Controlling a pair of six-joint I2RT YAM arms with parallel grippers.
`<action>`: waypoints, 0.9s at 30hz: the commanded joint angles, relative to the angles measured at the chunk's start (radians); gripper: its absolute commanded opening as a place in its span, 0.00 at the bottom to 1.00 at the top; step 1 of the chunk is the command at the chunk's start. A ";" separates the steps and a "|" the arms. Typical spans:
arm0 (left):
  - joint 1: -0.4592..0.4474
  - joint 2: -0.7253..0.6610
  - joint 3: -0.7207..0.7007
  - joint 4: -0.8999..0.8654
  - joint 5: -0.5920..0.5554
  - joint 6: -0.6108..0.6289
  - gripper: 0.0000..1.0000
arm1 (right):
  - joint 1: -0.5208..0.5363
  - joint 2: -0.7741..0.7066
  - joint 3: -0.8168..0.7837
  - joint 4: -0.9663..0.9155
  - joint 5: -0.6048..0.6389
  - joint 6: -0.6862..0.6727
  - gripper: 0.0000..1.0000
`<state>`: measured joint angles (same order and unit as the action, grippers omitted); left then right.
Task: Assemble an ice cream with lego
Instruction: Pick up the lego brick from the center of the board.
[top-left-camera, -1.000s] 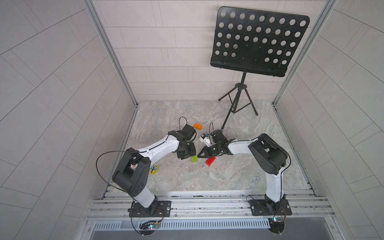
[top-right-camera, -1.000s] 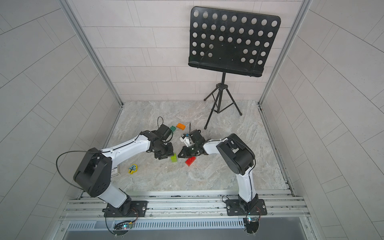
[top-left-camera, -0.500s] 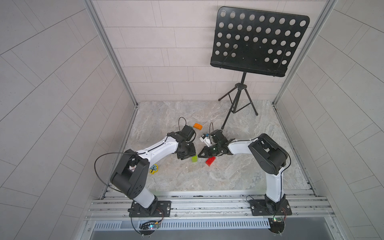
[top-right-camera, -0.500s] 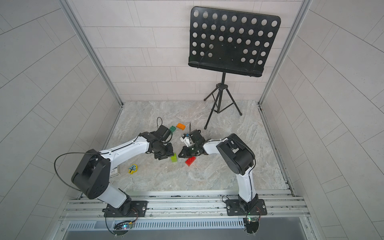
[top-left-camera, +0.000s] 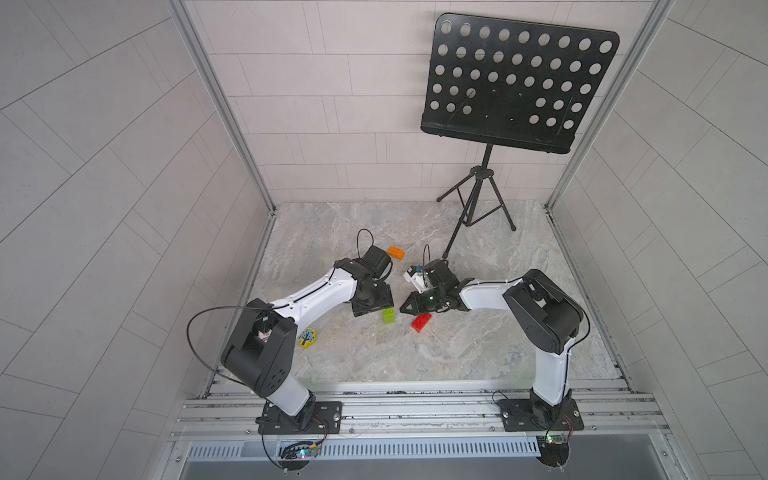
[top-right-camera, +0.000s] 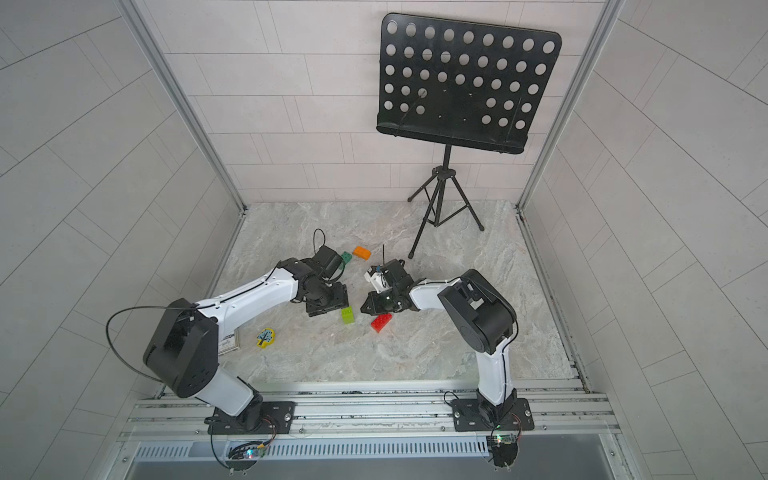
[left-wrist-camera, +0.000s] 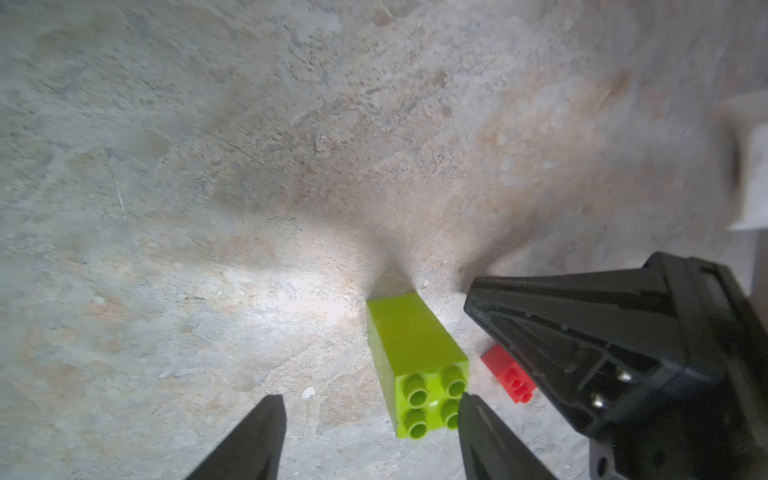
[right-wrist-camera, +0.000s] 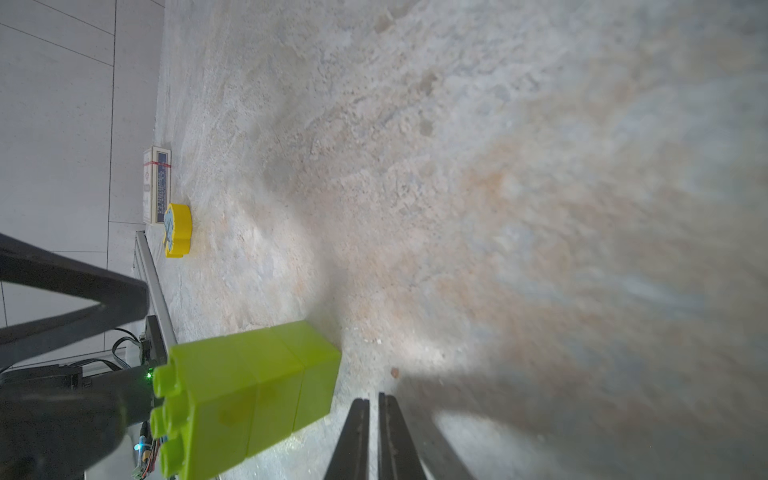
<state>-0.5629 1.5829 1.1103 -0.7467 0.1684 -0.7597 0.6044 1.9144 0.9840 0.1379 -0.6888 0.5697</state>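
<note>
- The lime-green plastic stem (top-left-camera: 389, 316) is three square studded bricks pressed one on another. It stands upright near the middle of the grey marbled tabletop (top-left-camera: 457, 353), with four studs showing on top.
- One longer red studded brick (top-left-camera: 421, 323) lies just right of it, not touching.
- One rounded orange brick (top-left-camera: 395, 252) and one dark green brick (top-right-camera: 346, 257) lie close together farther back, well apart from the stem. That makes six bricks in all, only three of them joined.
- The left end effector (left-wrist-camera: 370, 399) stands wide about the stem, one finger right beside its top and the other well clear.
- The right end effector (right-wrist-camera: 374, 401) is narrow, its fingers almost together and holding nothing, just right of the stem.
- One flat yellow piece (top-left-camera: 306, 336) with a blue tree on it lies near left.
- One black music stand (top-left-camera: 515, 83) stands far right.
</note>
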 joint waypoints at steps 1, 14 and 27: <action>0.003 -0.042 0.060 -0.050 -0.023 0.019 0.82 | -0.023 -0.080 -0.045 0.049 0.060 0.005 0.13; 0.109 0.246 0.487 -0.096 -0.097 0.273 0.91 | -0.146 -0.430 -0.354 0.162 0.558 0.082 0.63; 0.222 0.541 0.649 0.071 -0.062 0.603 0.85 | -0.174 -0.488 -0.381 0.141 0.560 0.071 0.67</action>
<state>-0.3943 2.0628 1.6897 -0.6514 0.0574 -0.2333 0.4370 1.4399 0.6014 0.2863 -0.1371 0.6407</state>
